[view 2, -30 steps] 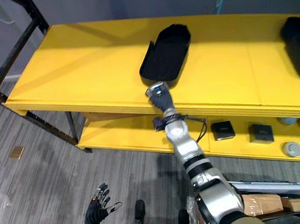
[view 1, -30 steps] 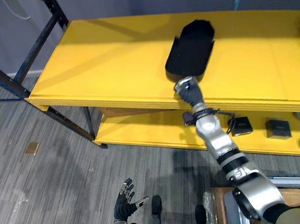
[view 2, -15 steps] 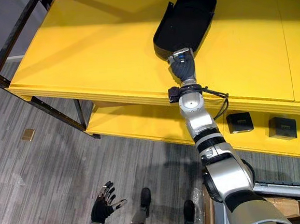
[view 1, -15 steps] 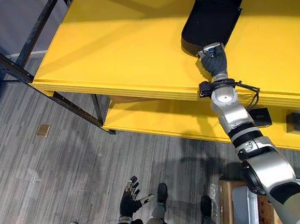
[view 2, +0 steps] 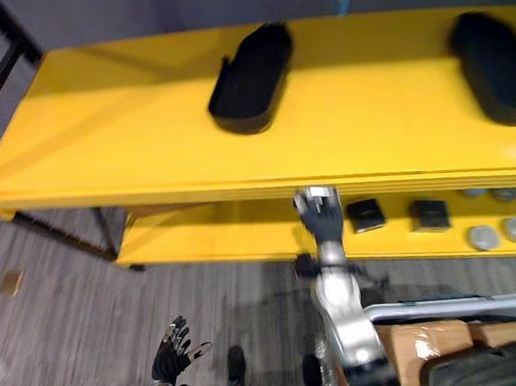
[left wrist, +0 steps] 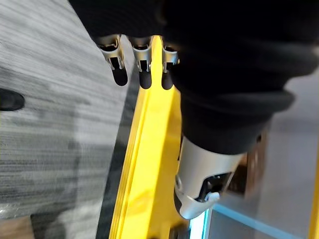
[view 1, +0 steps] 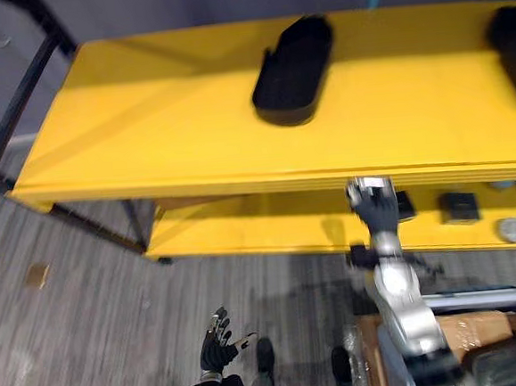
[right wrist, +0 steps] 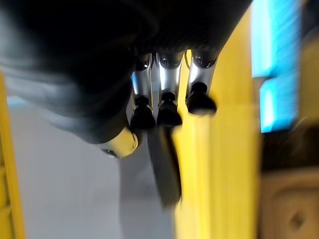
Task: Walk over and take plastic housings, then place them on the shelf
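Yellow two-level shelf [view 1: 144, 104] on a black metal frame [view 1: 82, 224]. The top board's got a long black plastic housing [view 1: 293, 69] lying hollow side up around the middle, plus a second black plastic housing [view 2: 494, 67] well apart from it toward the right end. The lower board [view 1: 243, 228] carries two small black square boxes [view 2: 363, 213] side by side, with some grey round discs [view 2: 483, 237] further right. There's grey wood-look floor [view 1: 90, 331] underneath.

Silver-grey right arm [view 1: 399, 300], dark ribbed cover [left wrist: 234, 99] on left hand [left wrist: 209, 45], silver fingers [left wrist: 141, 60] with dark tips
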Controlling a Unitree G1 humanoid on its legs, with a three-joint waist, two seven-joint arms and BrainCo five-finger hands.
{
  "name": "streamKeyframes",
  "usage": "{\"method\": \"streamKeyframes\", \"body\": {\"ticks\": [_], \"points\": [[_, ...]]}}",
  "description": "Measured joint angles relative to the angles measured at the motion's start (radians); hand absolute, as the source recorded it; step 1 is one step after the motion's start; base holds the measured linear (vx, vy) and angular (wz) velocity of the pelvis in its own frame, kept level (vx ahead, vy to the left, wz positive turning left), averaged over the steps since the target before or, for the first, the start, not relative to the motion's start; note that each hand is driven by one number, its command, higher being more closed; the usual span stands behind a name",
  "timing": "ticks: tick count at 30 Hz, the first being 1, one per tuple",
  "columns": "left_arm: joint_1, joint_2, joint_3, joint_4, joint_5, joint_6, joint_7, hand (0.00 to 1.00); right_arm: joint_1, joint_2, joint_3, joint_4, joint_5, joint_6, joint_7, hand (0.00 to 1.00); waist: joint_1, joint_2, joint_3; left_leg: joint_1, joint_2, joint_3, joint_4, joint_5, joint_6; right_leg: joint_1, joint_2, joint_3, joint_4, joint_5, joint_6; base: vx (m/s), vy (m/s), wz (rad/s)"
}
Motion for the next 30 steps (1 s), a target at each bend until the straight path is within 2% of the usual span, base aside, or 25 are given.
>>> {"method": "streamKeyframes", "body": {"ticks": [1,3,5,6,9,10,11,12,13,14,16,17,18,19,20,21,22,23,24,25,26,27,29,30], "points": [[0.000,0.000,0.001,0.012,0.007,0.002,-0.003,0.00,0.052,0.002,-0.028,-0.029,0.000,-0.007,0.012,0.00,-0.010,-0.009,-0.017,0.003,0.002,0.009,0.000,-0.004,-0.002,0.000,0.001,0.008,-0.001,0.000,0.000,0.07,0.000,-0.45],[0.003,0.003,0.017,0.062,0.055,0.015,-0.022,0.00,0.197,0.027,-0.162,-0.088,-0.004,-0.028,0.044,0.00,-0.051,-0.046,-0.067,0.030,0.016,0.057,0.000,-0.021,-0.005,0.002,0.011,0.059,0.000,0.000,-0.001,0.07,-0.008,-0.59],[0.006,0.014,0.017,0.103,0.077,0.024,-0.026,0.00,0.267,0.043,-0.247,-0.081,-0.004,-0.034,0.054,0.00,-0.066,-0.065,-0.095,0.065,0.026,0.116,0.001,-0.034,-0.014,0.004,0.021,0.114,0.007,0.003,0.002,0.07,-0.005,-0.80],[0.009,0.015,0.018,0.112,0.080,0.027,-0.028,0.00,0.283,0.047,-0.268,-0.076,-0.006,-0.034,0.055,0.00,-0.074,-0.068,-0.102,0.079,0.029,0.139,0.003,-0.037,-0.013,0.004,0.025,0.139,0.010,0.003,0.002,0.07,0.015,-1.13],[0.037,0.009,0.043,0.154,0.098,0.034,-0.031,0.00,0.335,0.059,-0.325,-0.049,-0.076,-0.035,0.057,0.00,-0.103,-0.070,-0.128,0.176,0.048,0.302,0.006,-0.082,-0.029,0.008,0.061,0.292,0.035,0.005,0.000,0.04,0.062,-1.50],[0.045,0.009,0.059,0.169,0.108,0.036,-0.030,0.00,0.345,0.077,-0.353,-0.014,-0.087,-0.036,0.057,0.00,-0.112,-0.070,-0.140,0.202,0.054,0.360,0.038,-0.119,-0.039,0.007,0.081,0.359,0.051,0.005,0.000,0.05,0.083,-1.94],[0.051,0.010,0.068,0.168,0.115,0.035,-0.030,0.00,0.346,0.088,-0.372,0.033,-0.087,-0.036,0.051,0.00,-0.115,-0.075,-0.144,0.191,0.060,0.318,0.153,-0.197,-0.021,0.001,0.104,0.435,0.078,0.003,-0.001,0.05,0.061,-2.14],[0.057,0.005,0.088,0.166,0.118,0.034,-0.031,0.00,0.342,0.084,-0.375,0.069,-0.088,-0.036,0.047,0.00,-0.105,-0.068,-0.148,0.157,0.054,0.159,0.270,-0.277,0.027,-0.007,0.134,0.502,0.105,0.002,-0.001,0.07,0.069,-2.25],[0.059,-0.009,0.103,0.165,0.120,0.035,-0.031,0.00,0.322,0.072,-0.373,0.109,-0.088,-0.037,0.045,0.00,-0.096,-0.053,-0.147,0.130,0.036,-0.007,0.364,-0.344,0.023,-0.018,0.169,0.572,0.134,0.000,0.001,0.04,0.103,-2.57],[0.062,-0.027,0.115,0.160,0.120,0.035,-0.031,0.00,0.300,0.057,-0.371,0.167,-0.088,-0.036,0.043,0.00,-0.079,-0.033,-0.154,0.115,0.001,-0.202,0.461,-0.413,0.006,-0.037,0.221,0.663,0.180,-0.004,0.007,0.02,0.128,-2.26],[0.057,-0.043,0.135,0.157,0.115,0.034,-0.031,0.00,0.298,0.059,-0.367,0.200,-0.087,-0.028,0.039,0.00,-0.078,-0.012,-0.164,0.113,-0.021,-0.341,0.538,-0.474,-0.006,-0.049,0.274,0.742,0.228,-0.015,0.024,-0.05,0.188,-1.65],[0.048,-0.049,0.143,0.146,0.108,0.033,-0.027,0.00,0.310,0.065,-0.365,0.195,-0.087,-0.027,0.038,0.00,-0.083,-0.004,-0.165,0.114,-0.027,-0.364,0.557,-0.504,0.004,-0.061,0.295,0.772,0.248,-0.020,0.031,-0.09,0.270,-1.44],[0.030,-0.058,0.165,0.108,0.093,0.021,-0.017,0.00,0.335,0.083,-0.358,0.179,-0.087,-0.023,0.030,0.00,-0.092,-0.005,-0.158,0.116,-0.030,-0.342,0.556,-0.561,0.031,-0.086,0.313,0.828,0.260,-0.013,0.054,-0.11,0.239,-1.15],[0.024,-0.060,0.179,0.096,0.090,0.016,-0.016,0.00,0.342,0.093,-0.348,0.169,-0.087,-0.017,0.029,0.00,-0.092,-0.015,-0.150,0.115,-0.037,-0.318,0.557,-0.572,0.050,-0.091,0.313,0.855,0.258,-0.007,0.063,-0.19,0.226,-1.40],[0.021,-0.063,0.212,0.077,0.090,0.014,-0.010,0.00,0.365,0.116,-0.315,0.134,-0.087,-0.016,0.029,0.00,-0.088,-0.040,-0.137,0.107,-0.057,-0.254,0.563,-0.569,0.068,-0.094,0.296,0.912,0.224,0.011,0.064,-0.28,0.210,-1.39],[0.020,-0.071,0.234,0.073,0.089,0.015,0.002,0.00,0.384,0.124,-0.285,0.102,-0.087,-0.016,0.030,0.00,-0.086,-0.052,-0.127,0.099,-0.062,-0.192,0.558,-0.561,0.097,-0.103,0.249,0.887,0.137,0.055,-0.031,-0.30,0.205,-1.53],[0.014,-0.078,0.235,0.074,0.089,0.017,0.008,0.00,0.388,0.126,-0.273,0.098,-0.087,-0.016,0.030,0.00,-0.071,-0.049,-0.119,0.100,-0.052,-0.153,0.545,-0.552,0.114,-0.121,0.219,0.796,0.110,0.037,-0.091,-0.32,0.174,-1.65],[0.013,-0.077,0.234,0.074,0.090,0.020,0.018,0.00,0.394,0.135,-0.260,0.100,-0.087,-0.013,0.030,0.00,-0.044,-0.037,-0.107,0.099,-0.027,-0.078,0.525,-0.542,0.133,-0.194,0.170,0.511,0.129,-0.005,-0.090,-0.25,0.141,-1.70],[0.013,-0.080,0.235,0.070,0.086,0.023,0.030,0.00,0.396,0.144,-0.250,0.107,-0.090,-0.006,0.031,0.00,-0.018,-0.030,-0.108,0.099,0.011,-0.007,0.499,-0.508,0.106,-0.237,0.146,0.251,0.223,-0.002,-0.079,-0.20,0.130,-1.70],[0.012,-0.086,0.242,0.068,0.084,0.024,0.033,0.00,0.392,0.147,-0.246,0.114,-0.091,-0.005,0.032,0.00,-0.005,-0.027,-0.109,0.105,0.031,0.028,0.482,-0.495,0.096,-0.247,0.137,0.161,0.279,-0.006,-0.081,-0.12,0.121,-1.52],[0.011,-0.099,0.253,0.067,0.080,0.024,0.044,0.00,0.378,0.148,-0.245,0.141,-0.102,-0.004,0.032,0.00,0.014,-0.017,-0.110,0.113,0.069,0.076,0.457,-0.469,0.073,-0.238,0.109,0.059,0.393,-0.038,-0.082,-0.06,0.075,-1.10],[0.011,-0.100,0.253,0.067,0.075,0.024,0.049,0.00,0.366,0.149,-0.245,0.167,-0.118,-0.004,0.033,0.00,0.018,-0.017,-0.110,0.119,0.085,0.092,0.444,-0.458,0.065,-0.227,0.087,0.033,0.443,-0.075,-0.076,-0.06,0.014,-0.96],[0.009,-0.096,0.251,0.086,0.070,0.025,0.061,0.00,0.332,0.150,-0.226,0.281,-0.134,0.005,0.033,0.00,0.019,-0.035,-0.123,0.096,0.118,0.126,0.400,-0.432,0.040,-0.136,-0.002,0.022,0.483,-0.192,-0.003,0.00,-0.123,-0.66],[0.006,-0.094,0.251,0.087,0.062,0.026,0.070,0.00,0.330,0.152,-0.220,0.301,-0.138,0.011,0.035,0.00,0.021,-0.045,-0.128,0.084,0.116,0.135,0.389,-0.427,0.033,-0.118,-0.021,0.026,0.455,-0.212,0.026,0.00,-0.213,-0.45]]}}
